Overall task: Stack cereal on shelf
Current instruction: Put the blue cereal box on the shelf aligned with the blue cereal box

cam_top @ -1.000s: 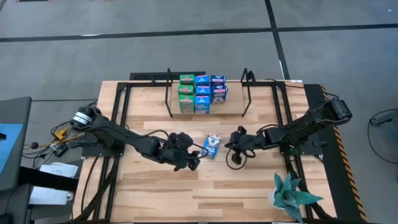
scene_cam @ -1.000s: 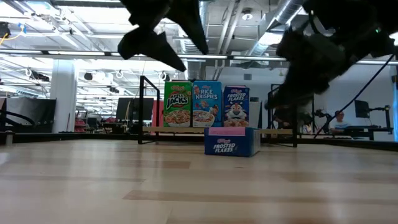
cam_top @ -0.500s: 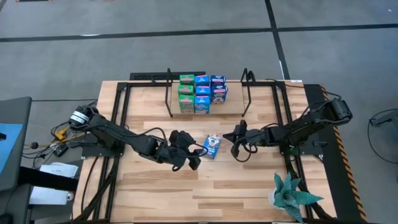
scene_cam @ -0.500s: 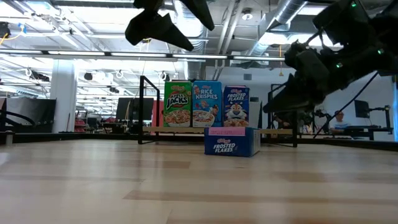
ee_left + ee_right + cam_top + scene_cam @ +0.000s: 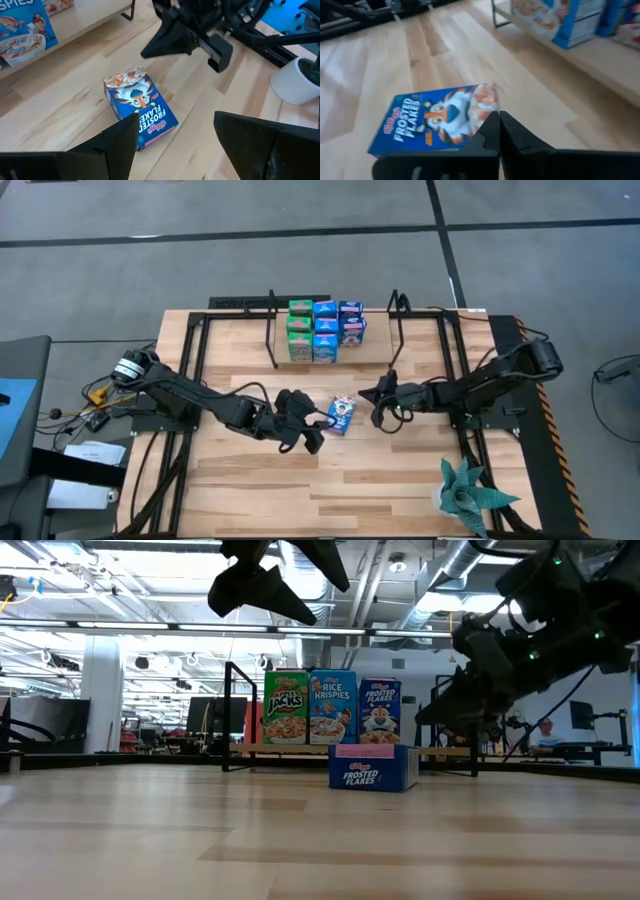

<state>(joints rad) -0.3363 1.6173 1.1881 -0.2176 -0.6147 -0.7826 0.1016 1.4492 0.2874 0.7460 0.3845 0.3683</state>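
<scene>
Several small cereal boxes (image 5: 326, 330), green, light blue and dark blue, stand in rows on the shelf board (image 5: 378, 348) between black wire uprights at the table's far middle; they also show in the low view (image 5: 333, 708). One dark blue Frosted Flakes box (image 5: 342, 414) lies flat on the table in front of the shelf (image 5: 141, 111). My left gripper (image 5: 310, 432) hangs open above the table, just near-left of this box (image 5: 175, 125). My right gripper (image 5: 378, 405) is shut, just right of the box and above table height (image 5: 498, 117).
A potted plant (image 5: 470, 495) stands at the near right corner. Black metal frame rails (image 5: 195, 360) run along the table's left and right sides. Bare wood lies across the near half of the table (image 5: 330, 490). People and desks show in the room beyond.
My right gripper has moved toward the table's far edge, ending beside the lying box's right side. My left gripper has edged slightly up. The lying box has stayed in place.
</scene>
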